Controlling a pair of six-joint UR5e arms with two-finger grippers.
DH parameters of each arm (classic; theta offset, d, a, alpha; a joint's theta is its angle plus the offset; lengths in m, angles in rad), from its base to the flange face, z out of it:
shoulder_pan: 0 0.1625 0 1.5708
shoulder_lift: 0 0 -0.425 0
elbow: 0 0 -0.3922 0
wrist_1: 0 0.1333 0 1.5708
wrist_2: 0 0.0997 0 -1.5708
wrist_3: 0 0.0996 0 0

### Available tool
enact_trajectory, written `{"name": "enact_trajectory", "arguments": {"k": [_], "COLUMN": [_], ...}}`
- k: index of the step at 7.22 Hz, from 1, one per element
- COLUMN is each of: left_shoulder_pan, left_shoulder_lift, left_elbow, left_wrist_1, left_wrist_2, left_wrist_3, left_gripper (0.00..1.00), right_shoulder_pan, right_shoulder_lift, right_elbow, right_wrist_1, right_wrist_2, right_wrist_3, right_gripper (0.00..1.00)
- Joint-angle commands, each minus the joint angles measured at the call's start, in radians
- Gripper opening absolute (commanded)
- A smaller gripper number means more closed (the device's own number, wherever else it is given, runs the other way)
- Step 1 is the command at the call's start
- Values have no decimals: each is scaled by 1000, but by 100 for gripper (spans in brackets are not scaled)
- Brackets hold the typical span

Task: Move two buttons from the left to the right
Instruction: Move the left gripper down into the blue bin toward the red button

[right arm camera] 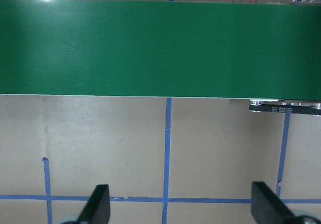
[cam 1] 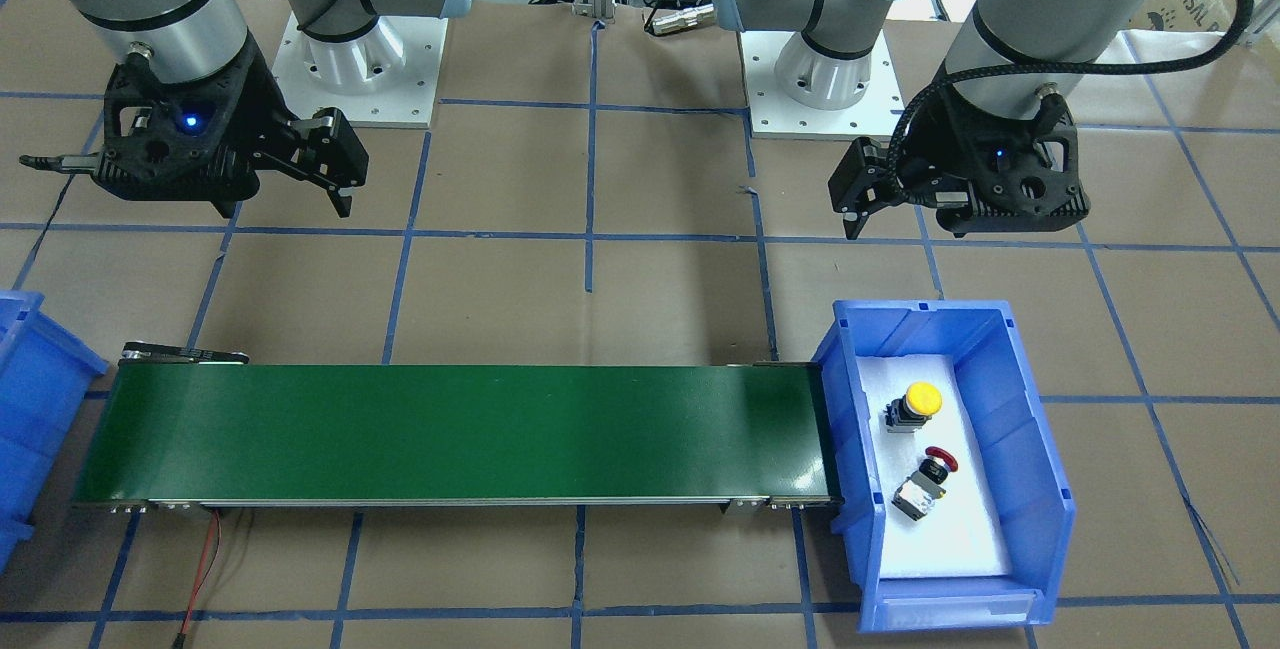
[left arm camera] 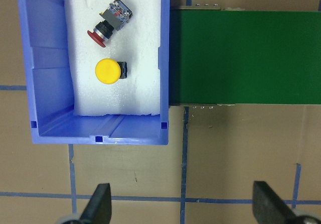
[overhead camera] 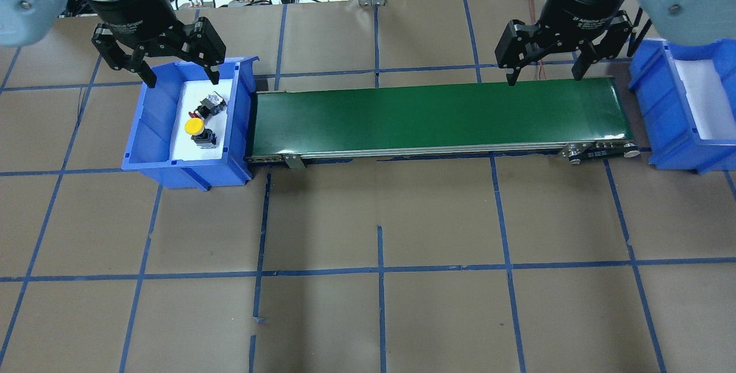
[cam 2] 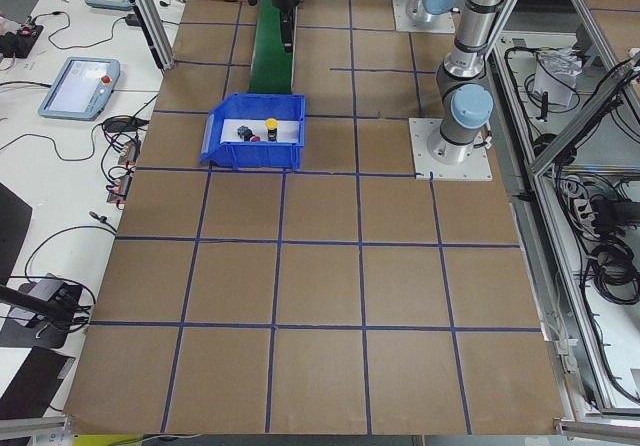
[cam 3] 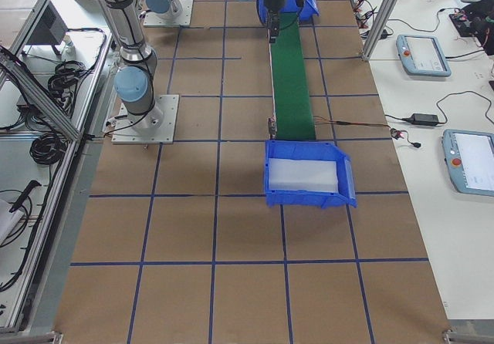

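Left claw (left arm camera: 184, 206) is closest to its wrist cam: fingertips at the bottom edge, spread wide, nothing btwn them. Outward from there, in the upper left of that view, is the blue left bin (left arm camera: 47, 58) w/ a white foam liner (left arm camera: 145, 91). Both buttons lie on the foam. Yellow button (left arm camera: 109, 71) is mid-bin, cap facing the cam, black body peeking out at its right. Red button (left arm camera: 108, 24) is just above it in frame, on its side, cap pointing lower left, silver-black body upper right. They're near each other, not touching. Foam is prob. there to stop rolling & cushion drops.

Green belt (left arm camera: 241, 58) butts against the bin's right wall. A button lifted over that wall would land straight on it, which is likely why the bin sits there. Right claw (right arm camera: 175, 206) is also spread & empty. The overhead view puts it upper right, by the belt's end, next to the foam-lined right bin (overhead camera: 655, 114). That looks like a waiting posn for pickup off the belt.

Judging by the layout, no transfer is done yet. Next would be the left claw down on one button. Yellow cap is wide, so a body grip may be safer. Brown surface (overhead camera: 379, 206) w/ a blue tape grid carries it all.
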Motion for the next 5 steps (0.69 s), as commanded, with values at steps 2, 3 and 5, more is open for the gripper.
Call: {"name": "enact_trajectory", "arguments": {"k": [2, 3, 5], "left_shoulder_pan": [0, 12, 81], "left_shoulder_lift": [-12, -13, -101], "left_elbow": [0, 2, 20], "left_wrist_1": [3, 14, 181], "left_wrist_2": [0, -2, -7], "left_wrist_3": [1, 8, 146], "left_gripper": [100, 100, 100], "right_shoulder_pan": [2, 2, 2], "right_shoulder_lift": [4, 3, 6], "right_elbow": [-7, -6, -9], "right_wrist_1": [-2, -3, -6], "right_wrist_2": [2, 2, 2], "right_wrist_3": [0, -8, -6], "right_gripper": [100, 100, 100]}}
